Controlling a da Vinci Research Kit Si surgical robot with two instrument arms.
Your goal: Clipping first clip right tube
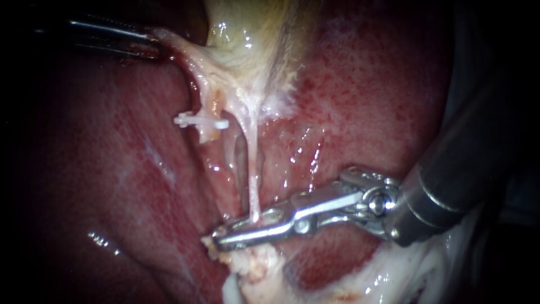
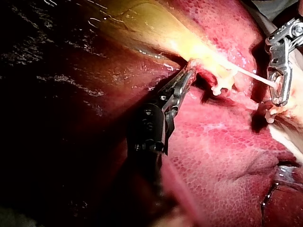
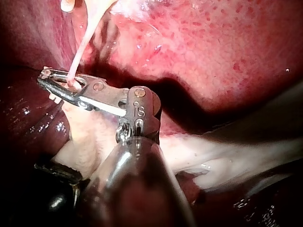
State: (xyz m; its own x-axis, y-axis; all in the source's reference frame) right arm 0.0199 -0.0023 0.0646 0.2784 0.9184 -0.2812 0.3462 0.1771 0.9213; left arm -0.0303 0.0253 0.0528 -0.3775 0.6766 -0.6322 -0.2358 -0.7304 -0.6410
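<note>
Liver (image 1: 394,101) noted as supporting bed; gallbladder (image 1: 242,28) laid on it, white tissue (image 1: 394,276) adj.

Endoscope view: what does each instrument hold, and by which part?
Right instrument: the right tube, at its lower end. Left instrument: the gallbladder, by its pale edge.

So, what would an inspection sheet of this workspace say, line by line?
Surface: liver, red and wet, with the gallbladder at the top of the endoscope view.
Job's things: right tube, thin, pale and stretched taut; a white clip sits on the strand beside it.
Clutter: whitish tissue along the liver's edge.
Instruments: left instrument, jaws shut on the gallbladder's pale edge; right instrument, jaws shut on the right tube's lower end.
Cables: nothing seen.
Surroundings: nothing seen beyond the tissue.
</note>
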